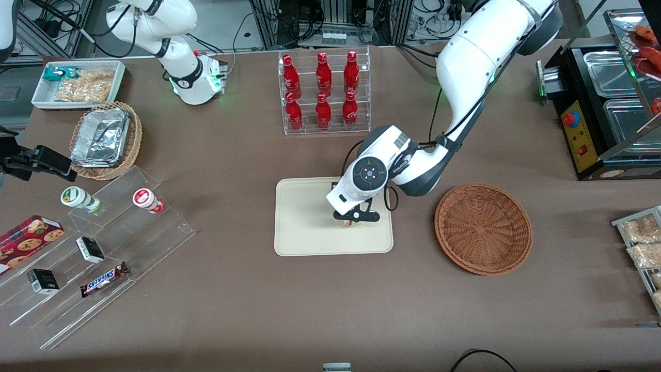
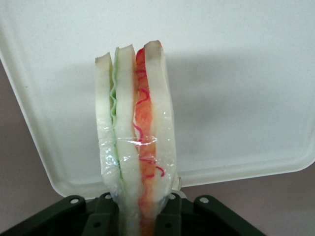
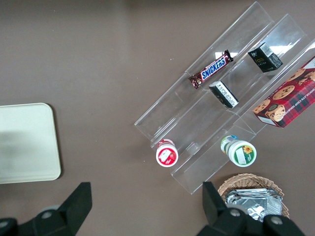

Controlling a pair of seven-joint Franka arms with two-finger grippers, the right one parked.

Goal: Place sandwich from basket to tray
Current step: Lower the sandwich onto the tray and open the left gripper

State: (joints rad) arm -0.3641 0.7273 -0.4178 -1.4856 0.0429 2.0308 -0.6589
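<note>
My left gripper (image 1: 353, 221) hangs over the cream-beige tray (image 1: 302, 227), near the tray's end toward the reddish-brown wicker basket (image 1: 483, 228). It is shut on the sandwich (image 2: 135, 132), a clear-wrapped wedge of pale bread with green and red-orange filling. In the left wrist view the dark fingers (image 2: 106, 211) press on both sides of the sandwich, and the tray (image 2: 236, 73) lies below it. In the front view only a small pale bit of the sandwich (image 1: 351, 223) shows under the gripper. The basket holds nothing.
A clear rack of red bottles (image 1: 324, 90) stands farther from the front camera than the tray. Toward the parked arm's end are a clear stepped shelf with snacks (image 1: 98, 248), a tan basket with foil containers (image 1: 103, 139) and a white bin (image 1: 77, 82). A black appliance (image 1: 604, 108) stands at the working arm's end.
</note>
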